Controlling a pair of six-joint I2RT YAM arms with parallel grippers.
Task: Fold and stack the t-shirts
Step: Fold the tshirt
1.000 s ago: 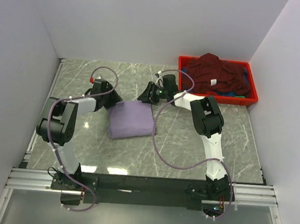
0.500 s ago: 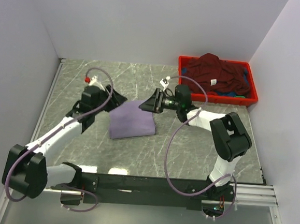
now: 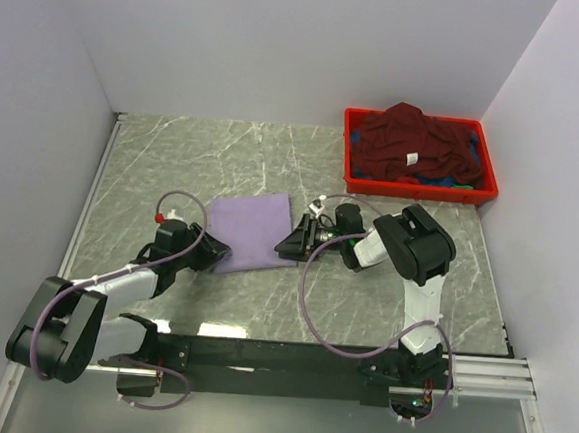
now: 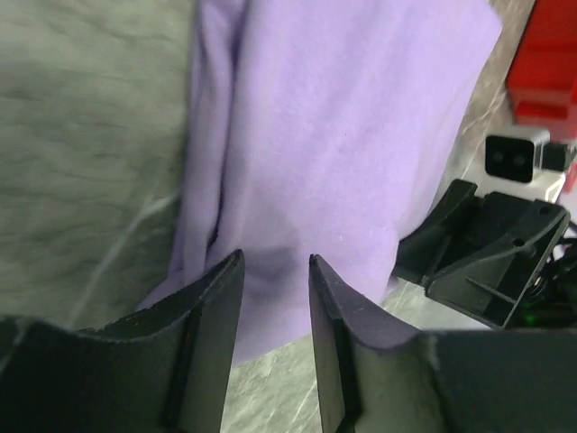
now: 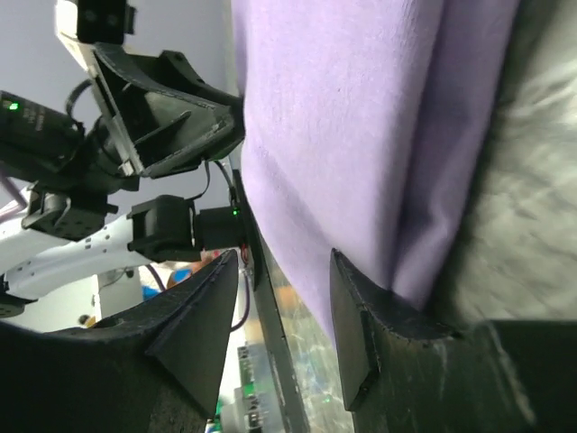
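**A:** What is counted?

**B:** Two t-shirts are made out for certain: a lavender t-shirt [image 3: 253,229], folded, and a maroon t-shirt [image 3: 411,136], heaped; bits of blue and green cloth [image 3: 441,177] are glimpsed beneath the maroon one; one red crate [image 3: 412,192] and two grippers are counted.

**A:** Where are the shirts placed?

**B:** The maroon one is piled inside the crate, with a small white label [image 3: 410,159] shown; the lavender one is laid flat on the table [image 3: 174,157], left of the crate and nearer the arm bases than it.

**A:** What is given by one view only?

**B:** The crate's contents are shown from above alone; only a red corner is caught by the left wrist camera; the layered folds along the shirt's edge are shown by the wrist cameras alone.

**A:** How is the lavender shirt turned?

**B:** A nearly square shape is presented, so no long axis can be told; its far right corner is pointed towards the crate.

**A:** And the hands?

**B:** The left gripper [image 3: 211,254] is set at the shirt corner farthest from the crate; the right gripper [image 3: 292,244] is set at the near corner on the crate's side; both pairs of jaws are seen parted, with the shirt's edge between them; whether cloth is pinched cannot be told.
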